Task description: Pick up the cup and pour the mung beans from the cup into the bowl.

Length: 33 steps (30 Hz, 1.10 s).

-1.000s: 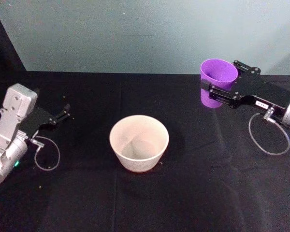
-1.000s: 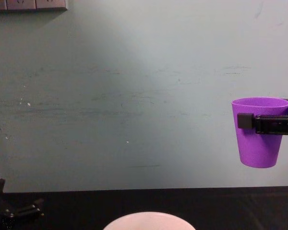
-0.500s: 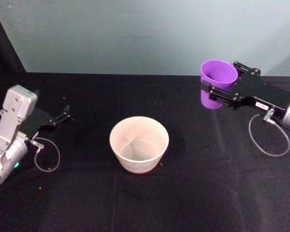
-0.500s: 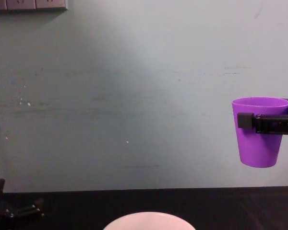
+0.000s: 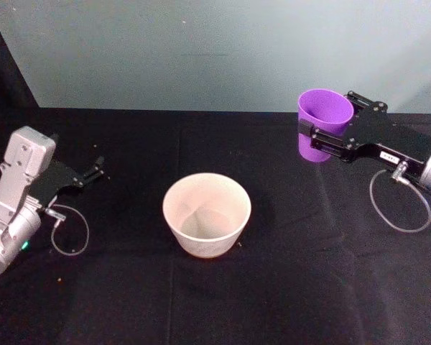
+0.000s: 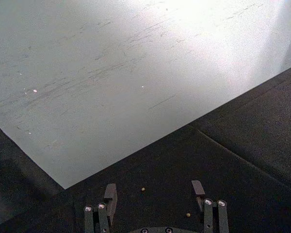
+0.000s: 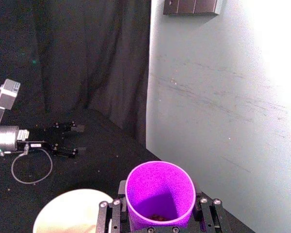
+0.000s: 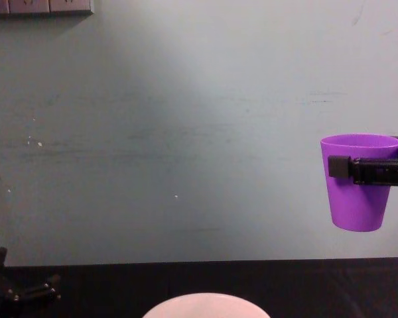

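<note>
The right gripper is clamping the cup, one finger on each side just under the rim, jaws closed on its wall. In the right wrist view the cup is sitting upright between the fingers, and a few dark specks at its bottom are probably the beans. In the chest view the cup is hanging level in the gripper, clear of the table, with the wall behind it.

The bowl is standing near the table's middle, well apart from the cup, to its left and nearer the robot. Its inside is looking bare, so no beans are landing yet.

The left gripper is resting low at the table's left side; its jaws are standing open around nothing, as the left wrist view is showing.

So the pickup is looking done. What is left, as I am judging it: carrying the cup over the bowl, then tipping it so the beans are falling inside the rim.
</note>
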### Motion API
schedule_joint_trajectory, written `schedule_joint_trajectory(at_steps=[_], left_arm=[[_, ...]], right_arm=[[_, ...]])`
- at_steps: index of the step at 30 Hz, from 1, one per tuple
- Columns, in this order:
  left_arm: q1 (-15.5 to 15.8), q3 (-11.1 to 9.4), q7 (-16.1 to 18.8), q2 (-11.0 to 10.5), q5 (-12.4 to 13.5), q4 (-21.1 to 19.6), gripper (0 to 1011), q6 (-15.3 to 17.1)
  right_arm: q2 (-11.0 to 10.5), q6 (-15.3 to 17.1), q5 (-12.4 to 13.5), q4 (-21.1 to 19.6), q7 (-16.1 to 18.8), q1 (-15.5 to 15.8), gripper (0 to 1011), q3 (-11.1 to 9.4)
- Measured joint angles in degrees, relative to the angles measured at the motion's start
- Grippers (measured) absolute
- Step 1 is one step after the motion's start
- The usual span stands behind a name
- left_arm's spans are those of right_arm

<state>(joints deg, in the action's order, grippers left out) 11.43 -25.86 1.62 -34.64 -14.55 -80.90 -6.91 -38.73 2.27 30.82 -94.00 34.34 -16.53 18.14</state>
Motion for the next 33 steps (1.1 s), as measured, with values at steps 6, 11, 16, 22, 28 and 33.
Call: schedule_joint_trajectory(at_steps=[6,11,16,22,28,33], left_arm=[[0.0,0.0,0.0,0.0,0.0,0.0,1000,0.0],[0.0,0.0,0.0,0.0,0.0,0.0,1000,0.0],[0.0,0.0,0.0,0.0,0.0,0.0,1000,0.0],[0.0,0.0,0.0,0.0,0.0,0.0,1000,0.0],[0.0,0.0,0.0,0.0,0.0,0.0,1000,0.0],[0.0,0.0,0.0,0.0,0.0,0.0,1000,0.0]], right_arm=[[0.0,0.0,0.0,0.0,0.02,0.0,736,0.0],[0.0,0.0,0.0,0.0,0.05,0.0,736,0.0],[0.0,0.0,0.0,0.0,0.07,0.0,736,0.0],[0.0,0.01,-0.01,0.0,0.08,0.0,736,0.0],[0.0,0.0,-0.01,0.0,0.07,0.0,736,0.0],[0.0,0.01,-0.01,0.0,0.08,0.0,736,0.01]])
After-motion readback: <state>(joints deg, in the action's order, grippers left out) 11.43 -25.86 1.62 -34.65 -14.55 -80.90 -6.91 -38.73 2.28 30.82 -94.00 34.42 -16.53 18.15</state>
